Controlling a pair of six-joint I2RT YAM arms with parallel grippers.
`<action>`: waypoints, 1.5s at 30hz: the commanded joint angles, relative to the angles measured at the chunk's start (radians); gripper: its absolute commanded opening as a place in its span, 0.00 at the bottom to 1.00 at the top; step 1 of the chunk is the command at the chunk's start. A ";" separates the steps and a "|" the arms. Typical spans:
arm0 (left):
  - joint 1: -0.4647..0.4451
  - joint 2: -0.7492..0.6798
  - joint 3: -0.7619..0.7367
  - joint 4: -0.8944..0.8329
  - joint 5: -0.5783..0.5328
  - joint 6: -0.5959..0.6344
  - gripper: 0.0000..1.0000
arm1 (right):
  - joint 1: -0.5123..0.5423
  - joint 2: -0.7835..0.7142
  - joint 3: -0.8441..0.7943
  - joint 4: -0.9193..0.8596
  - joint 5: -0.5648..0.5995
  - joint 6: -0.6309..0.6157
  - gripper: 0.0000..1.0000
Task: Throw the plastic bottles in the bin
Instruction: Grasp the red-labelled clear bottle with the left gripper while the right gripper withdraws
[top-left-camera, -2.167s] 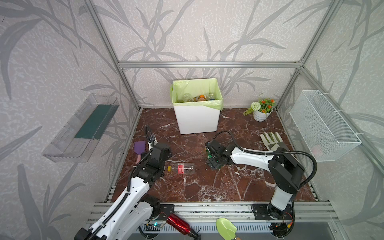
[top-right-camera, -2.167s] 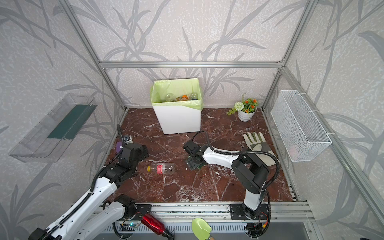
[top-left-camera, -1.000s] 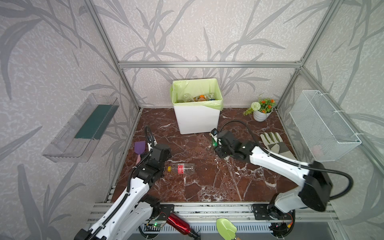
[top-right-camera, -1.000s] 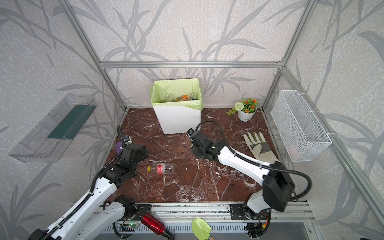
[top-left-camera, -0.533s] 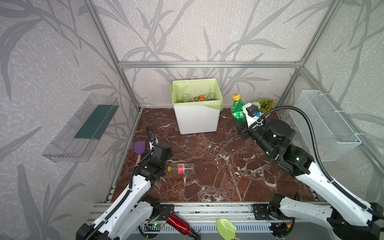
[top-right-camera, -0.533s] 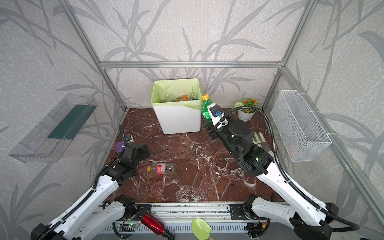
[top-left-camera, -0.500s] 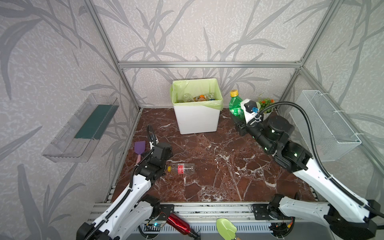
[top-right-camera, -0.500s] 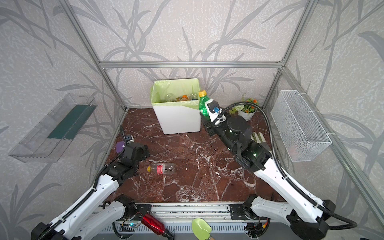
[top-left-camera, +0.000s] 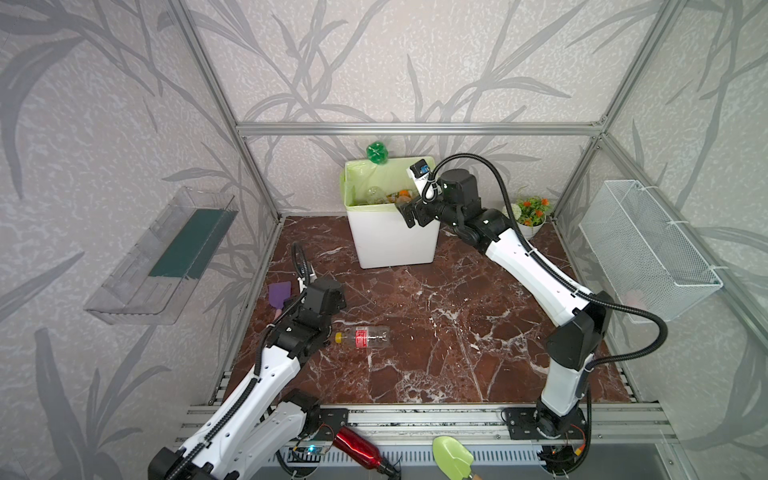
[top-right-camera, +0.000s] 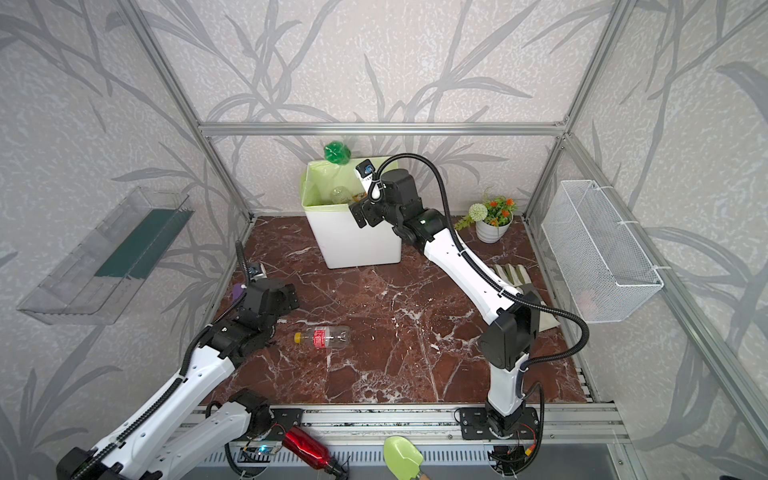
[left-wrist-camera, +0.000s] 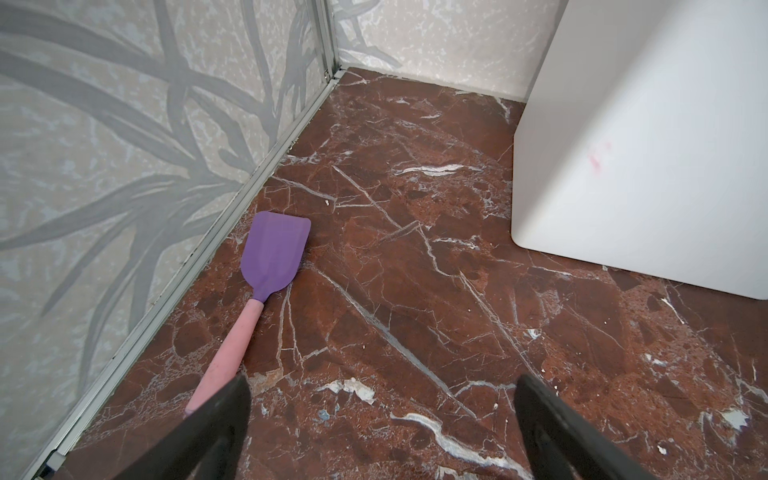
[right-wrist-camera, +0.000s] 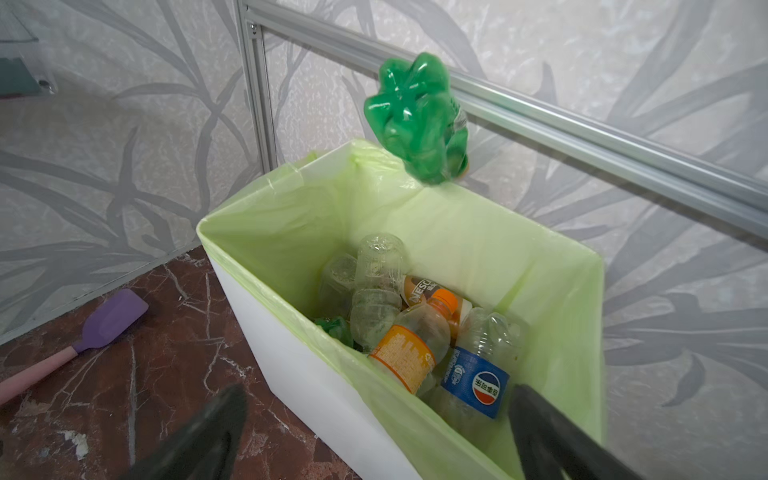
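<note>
Freed from the spread right tool (right-wrist-camera: 378, 395), green bottle (right-wrist-camera: 417, 120) hangs above bin (right-wrist-camera: 299, 365); left wrist view misses it.

One bin (top-left-camera: 390, 245). One clear bottle (top-left-camera: 365, 336) on the floor, one green bottle (top-left-camera: 377, 151) in mid-air, at least six bottles (right-wrist-camera: 473, 378) inside the bin. One spatula (left-wrist-camera: 274, 253), one glove (top-right-camera: 509, 274), one flowerpot (top-right-camera: 492, 232).

**Blurred, cut off, hidden**

The green bottle (right-wrist-camera: 415, 120) above the bin (right-wrist-camera: 299, 374) is blurred; its cap is unclear. The bin's wall hides the lower bottles (right-wrist-camera: 419, 349). The fingers (right-wrist-camera: 208, 432) of the right gripper (right-wrist-camera: 378, 390) are blurred and cut by the picture's edge. The left arm (top-right-camera: 266, 303) hides most of the spatula (top-right-camera: 237, 292). A pink shape (top-right-camera: 586, 303) in the wire basket (top-right-camera: 602, 249) is unclear.
</note>
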 joint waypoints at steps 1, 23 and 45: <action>-0.005 -0.004 -0.017 -0.035 -0.020 -0.031 0.99 | -0.002 -0.211 -0.080 0.134 0.041 0.002 0.99; -0.121 -0.064 0.002 -0.226 -0.011 -0.291 0.99 | -0.110 -0.616 -0.723 0.241 0.163 0.102 0.99; -0.497 0.367 0.290 -0.355 -0.052 0.490 0.99 | -0.326 -0.740 -1.053 0.259 0.039 0.252 0.99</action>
